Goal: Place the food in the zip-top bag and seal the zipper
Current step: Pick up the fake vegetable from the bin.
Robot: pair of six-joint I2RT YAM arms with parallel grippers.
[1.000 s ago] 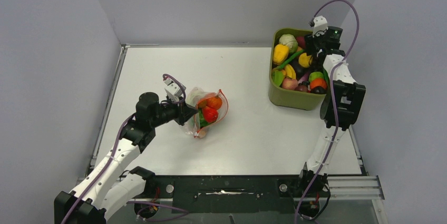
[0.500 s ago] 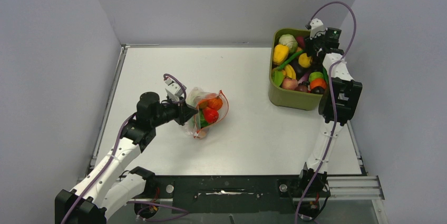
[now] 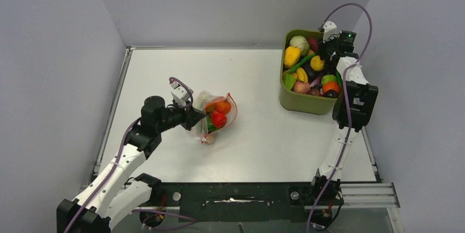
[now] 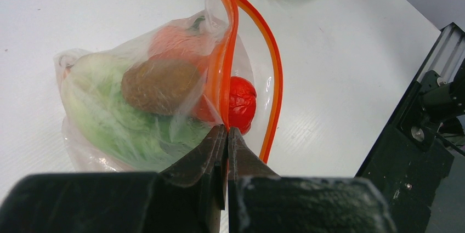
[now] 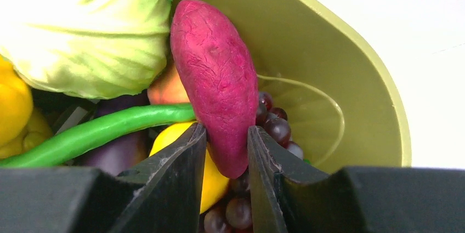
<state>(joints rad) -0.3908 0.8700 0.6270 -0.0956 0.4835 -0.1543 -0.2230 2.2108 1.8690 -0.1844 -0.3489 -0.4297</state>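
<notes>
The clear zip-top bag [image 3: 215, 117] lies mid-table with its mouth open; it also shows in the left wrist view [image 4: 137, 107]. It holds orange, red, green and brown toy food. My left gripper [image 4: 226, 130] is shut on the orange-red zipper strip [image 4: 224, 63] at the near lip; the other lip [image 4: 274, 68] stands apart. It also shows from above [image 3: 193, 119]. My right gripper [image 5: 226, 137] is inside the olive tub, shut on a magenta sweet potato [image 5: 216, 74], and also shows from above [image 3: 324, 45].
The olive-green tub [image 3: 300, 103] stands at the back right, full of toy food: pale cabbage [image 5: 82, 24], green bean [image 5: 93, 131], yellow pieces, dark grapes [image 5: 277, 129]. The tub wall [image 5: 329, 52] curves close on the gripper's right. Grey walls enclose the table.
My right arm has lowered slightly over the tub's far corner. The left arm and the bag have not moved.
</notes>
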